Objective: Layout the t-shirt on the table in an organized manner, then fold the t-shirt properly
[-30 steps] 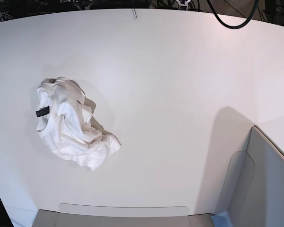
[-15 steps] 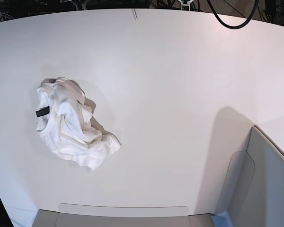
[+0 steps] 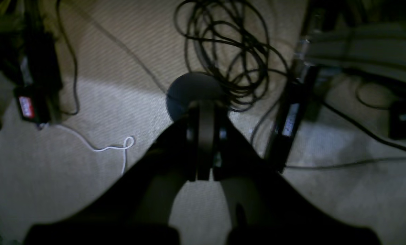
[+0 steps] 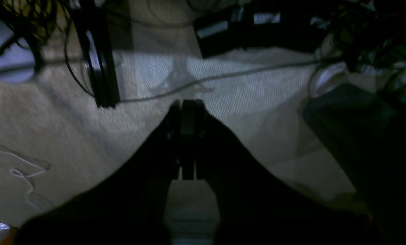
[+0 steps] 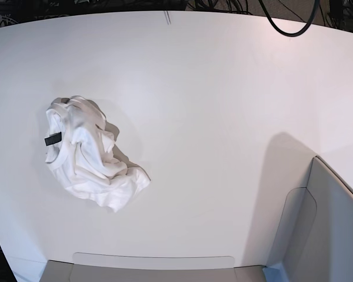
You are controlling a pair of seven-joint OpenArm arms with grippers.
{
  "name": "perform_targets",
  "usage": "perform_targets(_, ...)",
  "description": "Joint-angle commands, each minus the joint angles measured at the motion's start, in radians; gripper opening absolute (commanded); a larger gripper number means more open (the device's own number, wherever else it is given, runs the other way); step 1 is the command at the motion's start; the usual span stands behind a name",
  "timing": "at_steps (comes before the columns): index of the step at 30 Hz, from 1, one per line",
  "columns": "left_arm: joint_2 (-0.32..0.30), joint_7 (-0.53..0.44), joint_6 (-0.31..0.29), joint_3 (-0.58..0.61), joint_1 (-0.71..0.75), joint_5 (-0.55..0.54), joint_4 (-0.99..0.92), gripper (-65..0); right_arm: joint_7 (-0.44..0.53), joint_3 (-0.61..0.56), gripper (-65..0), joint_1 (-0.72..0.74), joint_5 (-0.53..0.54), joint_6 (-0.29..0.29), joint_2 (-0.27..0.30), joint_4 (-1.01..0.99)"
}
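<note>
The white t-shirt [image 5: 88, 154] lies crumpled in a heap on the left part of the white table [image 5: 212, 117], its ribbed collar and small black neck label [image 5: 53, 139] turned up. No arm shows in the base view. In the left wrist view my left gripper [image 3: 204, 136] hangs shut over carpet and cables, holding nothing. My right gripper [image 4: 187, 136] is likewise shut and empty above the carpeted floor in the right wrist view. Both are away from the shirt.
Light grey panels stand at the lower right [image 5: 323, 229] and along the near edge [image 5: 153, 267]. A black cable loop [image 5: 291, 23] hangs over the table's far right. A tangle of black cables [image 3: 230, 51] and dark boxes [image 4: 257, 27] lie on the floor.
</note>
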Motion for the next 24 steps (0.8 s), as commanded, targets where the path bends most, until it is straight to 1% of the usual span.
perform_targets(1, -0.001, -0.033, 0.002, -0.012, 0.017, 0.001, -0.001, -64.6, 0.03, -0.001, -65.0, -0.013, -0.002, 0.0, 0.005, -0.001)
perform_targets(4, -0.001, -0.089, 0.002, -0.035, 0.045, 0.001, -0.001, -64.6, 0.118, -0.001, -65.0, -0.041, -0.002, 0.0, 0.008, -0.001)
perform_targets(8, -0.001, -0.174, 0.002, -0.035, 0.081, 0.001, -0.001, -64.6, 0.253, -0.001, -65.0, -0.095, -0.002, 0.0, 0.034, -0.003)
perform_targets(11, -0.001, -0.257, 0.002, -0.038, 0.111, 0.001, -0.001, -64.7, 0.331, -0.001, -65.0, -0.127, -0.004, 0.0, 0.045, -0.003)
perform_targets(13, -0.001, -0.336, 0.002, -0.061, 0.134, 0.001, -0.001, -64.9, 0.383, -0.001, -65.0, -0.147, -0.004, 0.0, 0.048, -0.003)
perform_targets(18, 0.004, -0.577, 0.002, -0.133, 0.197, 0.001, -0.001, -64.9, 0.506, -0.001, -65.0, -0.187, -0.004, 0.0, 0.052, -0.003)
perform_targets(21, 0.005, -0.723, 0.002, -0.145, 0.229, 0.001, -0.001, -64.9, 0.616, -0.001, -65.0, -0.214, -0.004, 0.0, 0.052, -0.003)
perform_targets(24, 0.01, -0.827, 0.002, -0.145, 0.253, 0.001, -0.001, -64.9, 0.718, -0.001, -65.0, -0.228, -0.004, 0.0, 0.052, -0.003)
